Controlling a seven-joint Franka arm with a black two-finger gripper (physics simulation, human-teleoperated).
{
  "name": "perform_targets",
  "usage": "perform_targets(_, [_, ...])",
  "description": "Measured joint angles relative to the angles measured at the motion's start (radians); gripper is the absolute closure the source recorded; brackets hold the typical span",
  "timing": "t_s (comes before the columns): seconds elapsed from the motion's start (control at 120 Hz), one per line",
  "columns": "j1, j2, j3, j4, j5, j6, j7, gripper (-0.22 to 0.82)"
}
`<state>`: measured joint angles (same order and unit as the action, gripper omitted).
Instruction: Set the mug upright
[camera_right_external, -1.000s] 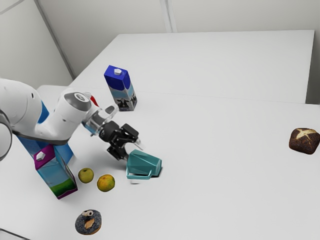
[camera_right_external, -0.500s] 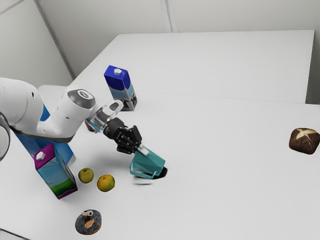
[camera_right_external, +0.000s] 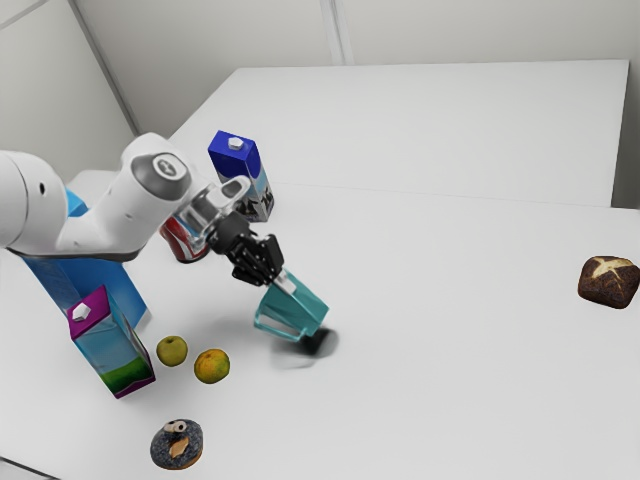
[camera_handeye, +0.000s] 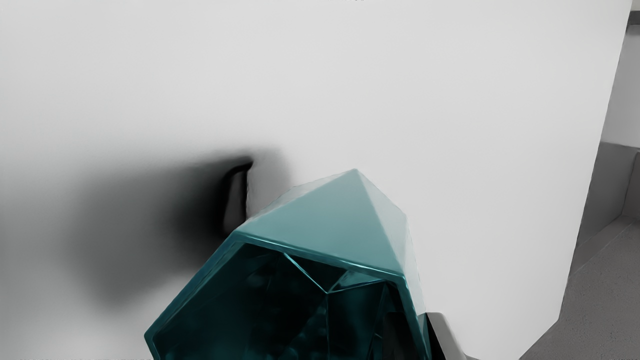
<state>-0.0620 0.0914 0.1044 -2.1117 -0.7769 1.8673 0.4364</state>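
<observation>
The claw (camera_right_external: 284, 279) is grasping the mug (camera_right_external: 302, 310) by its wall, one finger reaching inside the rim and the other (camera_handeye: 440, 332) pressing outside, as the wrist view is showing. The mug is tilting, not standing upright: its mouth is facing back toward the claw, its base is pointing down and toward the exterior view's right, and it is hanging just above the counter (camera_right_external: 450, 300), its dark shadow lying beneath. Its handle (camera_right_external: 278, 327) is facing the exterior view's lower left. Near it, an orange fruit (camera_right_external: 212, 366) and a greenish fruit (camera_right_external: 172, 351) are sitting side by side. Beyond them, a purple-topped carton (camera_right_external: 112, 345) is standing before a blue box (camera_right_external: 122, 290). A red can (camera_right_external: 185, 242) is showing behind the arm (camera_right_external: 135, 205), and a blue-topped carton (camera_right_external: 243, 180) is standing farther back. A dark bagel (camera_right_external: 177, 446) is lying nearer the camera; a bread roll (camera_right_external: 608, 281) is resting well apart, at the exterior view's right.
</observation>
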Motion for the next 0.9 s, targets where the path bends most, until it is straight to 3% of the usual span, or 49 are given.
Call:
perform_targets(0.425, [-0.17,-0.067,-0.031,0.005,0.586,0.216,-0.071,0.79])
perform_targets(0.642, [-0.183,-0.054,-0.049,0.005,0.818,0.275,-0.134,0.79])
perform_targets(0.9, [-0.148,-0.025,-0.049,0.004,0.887,0.304,-0.192,0.79])
